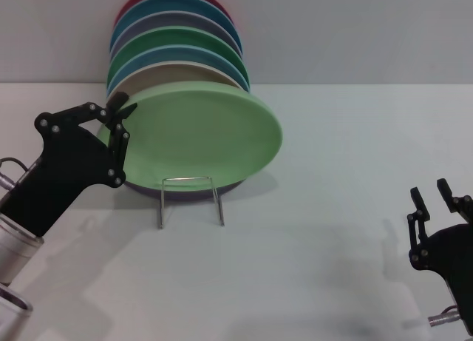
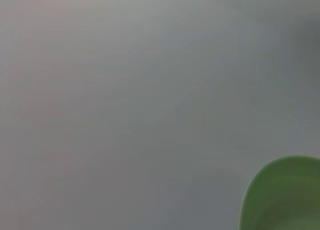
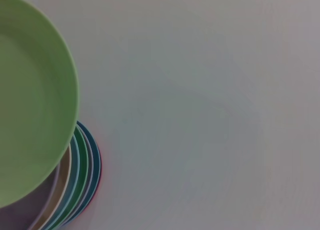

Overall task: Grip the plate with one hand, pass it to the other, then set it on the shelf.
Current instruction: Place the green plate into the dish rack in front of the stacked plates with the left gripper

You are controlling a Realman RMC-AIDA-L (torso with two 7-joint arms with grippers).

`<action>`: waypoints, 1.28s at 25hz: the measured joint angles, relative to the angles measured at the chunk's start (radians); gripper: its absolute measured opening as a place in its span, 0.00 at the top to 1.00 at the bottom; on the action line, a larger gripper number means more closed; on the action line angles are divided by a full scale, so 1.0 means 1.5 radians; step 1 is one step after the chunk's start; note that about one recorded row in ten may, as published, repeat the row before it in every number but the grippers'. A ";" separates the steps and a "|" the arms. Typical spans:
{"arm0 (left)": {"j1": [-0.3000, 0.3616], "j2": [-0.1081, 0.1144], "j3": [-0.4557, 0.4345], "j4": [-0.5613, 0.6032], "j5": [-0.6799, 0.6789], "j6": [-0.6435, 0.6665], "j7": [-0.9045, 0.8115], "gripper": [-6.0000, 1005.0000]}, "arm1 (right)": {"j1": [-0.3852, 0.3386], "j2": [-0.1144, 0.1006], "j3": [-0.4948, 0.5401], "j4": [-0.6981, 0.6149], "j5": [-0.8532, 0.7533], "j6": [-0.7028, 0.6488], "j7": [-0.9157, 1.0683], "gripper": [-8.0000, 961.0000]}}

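Observation:
In the head view my left gripper (image 1: 118, 109) is shut on the left rim of the pale mint-green plate (image 1: 199, 134). It holds the plate tilted, just in front of a row of other upright plates. The wire shelf (image 1: 191, 199) stands on the table directly in front of the plate, below its near edge. My right gripper (image 1: 432, 197) hangs open at the lower right, well apart from plate and shelf. A piece of the plate (image 2: 285, 195) shows in the left wrist view. The right wrist view sees much of the plate (image 3: 30, 100) from the front.
Behind the held plate stands an upright row of plates (image 1: 177, 45) in red, blue, lavender, green and cream; a lavender plate (image 1: 185, 189) stands right behind it. The same row (image 3: 82, 175) shows in the right wrist view. White table (image 1: 332, 245) lies between the arms.

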 joint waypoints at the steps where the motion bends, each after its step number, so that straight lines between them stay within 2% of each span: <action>1: -0.001 0.000 0.002 0.000 0.000 -0.006 0.000 0.95 | 0.000 0.000 0.000 0.000 0.000 0.000 0.000 0.71; 15: -0.003 0.000 0.043 0.001 0.000 -0.079 -0.001 0.95 | -0.001 0.001 0.001 0.003 0.000 0.000 -0.026 0.71; 25: -0.007 -0.001 0.041 0.001 0.000 -0.116 -0.027 0.95 | 0.002 0.001 0.001 0.003 0.000 0.008 -0.024 0.71; 31: -0.004 0.000 0.032 0.001 -0.005 -0.104 -0.041 0.94 | 0.005 0.001 0.006 0.003 0.000 0.018 -0.024 0.71; 32: -0.001 0.000 0.028 0.001 -0.005 -0.097 -0.042 0.91 | 0.006 0.001 0.007 0.003 0.000 0.021 -0.024 0.71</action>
